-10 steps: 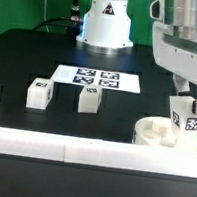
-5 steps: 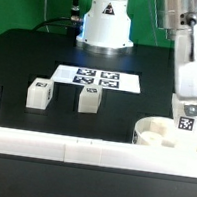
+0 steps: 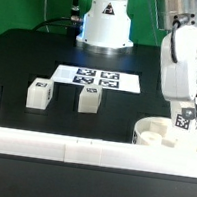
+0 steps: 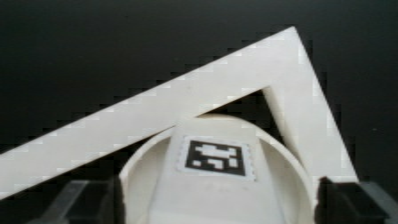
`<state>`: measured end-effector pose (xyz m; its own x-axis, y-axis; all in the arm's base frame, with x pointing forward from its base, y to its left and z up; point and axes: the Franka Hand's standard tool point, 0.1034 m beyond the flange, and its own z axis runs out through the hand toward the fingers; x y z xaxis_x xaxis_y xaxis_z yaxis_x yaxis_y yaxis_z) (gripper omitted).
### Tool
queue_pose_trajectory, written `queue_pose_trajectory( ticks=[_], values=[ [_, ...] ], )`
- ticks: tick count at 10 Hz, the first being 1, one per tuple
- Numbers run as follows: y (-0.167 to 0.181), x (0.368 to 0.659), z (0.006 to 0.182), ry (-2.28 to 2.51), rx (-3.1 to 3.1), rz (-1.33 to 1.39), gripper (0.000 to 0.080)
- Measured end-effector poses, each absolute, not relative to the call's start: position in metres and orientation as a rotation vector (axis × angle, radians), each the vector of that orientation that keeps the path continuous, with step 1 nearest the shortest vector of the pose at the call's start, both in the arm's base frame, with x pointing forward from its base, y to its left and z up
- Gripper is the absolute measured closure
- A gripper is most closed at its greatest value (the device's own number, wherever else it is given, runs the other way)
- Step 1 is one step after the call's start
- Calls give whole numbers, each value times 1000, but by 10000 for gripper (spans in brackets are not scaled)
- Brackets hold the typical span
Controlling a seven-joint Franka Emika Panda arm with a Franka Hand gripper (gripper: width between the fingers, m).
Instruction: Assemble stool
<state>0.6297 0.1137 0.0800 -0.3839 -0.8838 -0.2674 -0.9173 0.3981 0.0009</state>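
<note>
My gripper [image 3: 187,106] is opening around a white stool leg [image 3: 187,121] with a square tag that sits tilted just over the right part of the round seat [image 3: 154,134]. In the wrist view the leg [image 4: 214,165] stands between the two dark fingers [image 4: 80,200] with a gap on each side, and my gripper [image 4: 214,208] sits around its sides. Two more tagged legs [image 3: 39,93] [image 3: 88,99] stand on the black table at the exterior view's left.
The marker board [image 3: 97,78] lies behind the two loose legs. A long white rail [image 3: 70,149] runs along the front edge. In the wrist view the rails [image 4: 267,75] meet in a corner. The robot base [image 3: 105,22] stands at the back.
The wrist has turned, so the leg now sits tilted over the seat. The two loose legs have not moved.
</note>
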Motion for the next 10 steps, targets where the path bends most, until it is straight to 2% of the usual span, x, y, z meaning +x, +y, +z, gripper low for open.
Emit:
queue_pose_trajectory(
  ticks=[1,2,3,8,10],
  values=[
    [116,630,88,2388,-1632,213,252],
    [118,631,100,2352,-1642,211,168],
    [119,632,106,2335,-1632,211,155],
    [123,625,97,1941,-2112,201,151],
    [126,624,101,1709,-2315,214,151]
  ],
)
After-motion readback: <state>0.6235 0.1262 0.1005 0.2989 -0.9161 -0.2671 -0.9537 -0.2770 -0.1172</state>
